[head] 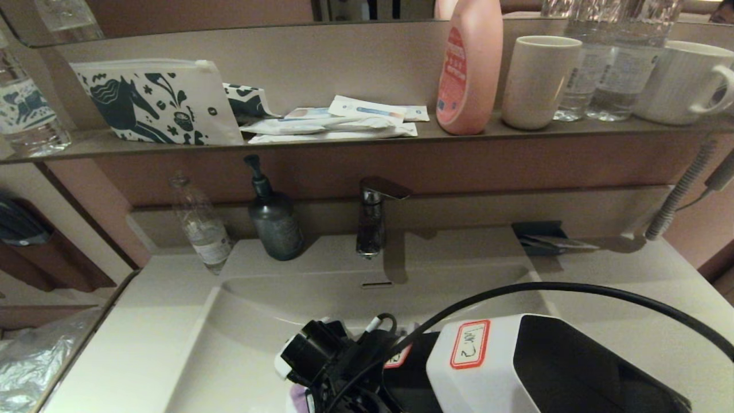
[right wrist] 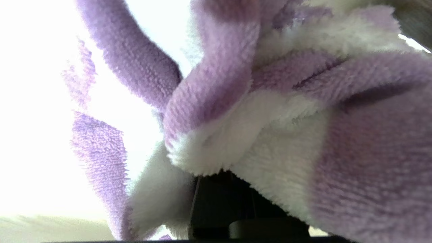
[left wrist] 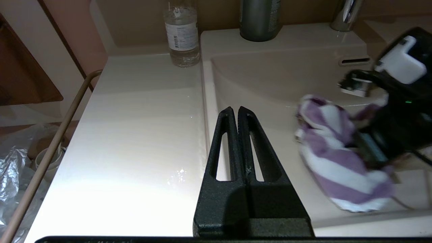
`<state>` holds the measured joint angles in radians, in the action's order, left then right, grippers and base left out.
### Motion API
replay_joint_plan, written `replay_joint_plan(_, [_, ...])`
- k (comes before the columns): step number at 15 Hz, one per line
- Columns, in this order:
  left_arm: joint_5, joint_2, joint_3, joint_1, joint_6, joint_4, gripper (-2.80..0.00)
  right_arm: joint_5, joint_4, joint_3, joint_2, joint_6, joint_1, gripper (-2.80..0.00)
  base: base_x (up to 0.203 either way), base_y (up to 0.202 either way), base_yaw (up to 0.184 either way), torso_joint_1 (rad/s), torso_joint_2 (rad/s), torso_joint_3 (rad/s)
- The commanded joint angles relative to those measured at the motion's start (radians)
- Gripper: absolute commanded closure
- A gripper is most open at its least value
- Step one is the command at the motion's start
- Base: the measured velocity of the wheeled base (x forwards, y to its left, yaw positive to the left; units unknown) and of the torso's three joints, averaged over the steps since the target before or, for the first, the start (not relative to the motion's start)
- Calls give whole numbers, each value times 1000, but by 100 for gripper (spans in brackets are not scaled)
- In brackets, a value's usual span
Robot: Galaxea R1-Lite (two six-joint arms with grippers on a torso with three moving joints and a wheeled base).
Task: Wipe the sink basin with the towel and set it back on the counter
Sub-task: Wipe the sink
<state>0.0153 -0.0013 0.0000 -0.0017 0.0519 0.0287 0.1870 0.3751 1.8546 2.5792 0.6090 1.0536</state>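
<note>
Towel (left wrist: 337, 158), purple-and-white striped terry, hangs bunched in the sink basin (left wrist: 270, 77), gripped by the right gripper (left wrist: 369, 152); wiping looks to be the step in hand, with the return to the worktop not yet done.

Farthest left, the worktop (left wrist: 135, 135) is a smooth, glossy off-white slab, one piece with the basin. A clear plastic bottle (head: 202, 226) stands at its back edge, and a dark pump dispenser (head: 274, 221) beside that. The left gripper (left wrist: 238, 113) hovers over the basin's left rim, its slotted black fingers pressed together and empty; it seems idle.

Toward the middle, the basin is a wide, shallow bowl with a curved back wall and a slot overflow (head: 377, 284) under the chrome tap (head: 373, 215). The cloth looks soft and floppy, its loose end sagging toward the basin floor.

On the right, the fingers themselves are buried in pile in the right wrist view, so I judge the hold from the cloth folding round them; whether it touches the floor I cannot tell.

Next, the cloth wants pressing flat and sweeping across the floor.
</note>
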Motion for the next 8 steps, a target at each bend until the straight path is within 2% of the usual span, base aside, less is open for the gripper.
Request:
replay_joint_plan(1, [0, 1, 0, 0, 0, 0, 0, 6, -64, 121, 71, 49, 7, 0, 0, 0, 0, 0, 0, 0])
replay_joint_plan(3, [0, 1, 0, 0, 0, 0, 0, 14, -185, 124, 92, 62, 4, 0, 0, 0, 0, 0, 0, 0])
replay_joint_plan(5, [0, 1, 0, 0, 0, 0, 0, 48, -245, 124, 107, 65, -12, 0, 0, 0, 0, 0, 0, 0])
replay_joint_plan(8, [0, 1, 0, 0, 0, 0, 0, 181, -370, 123, 158, 66, -63, 0, 0, 0, 0, 0, 0, 0])
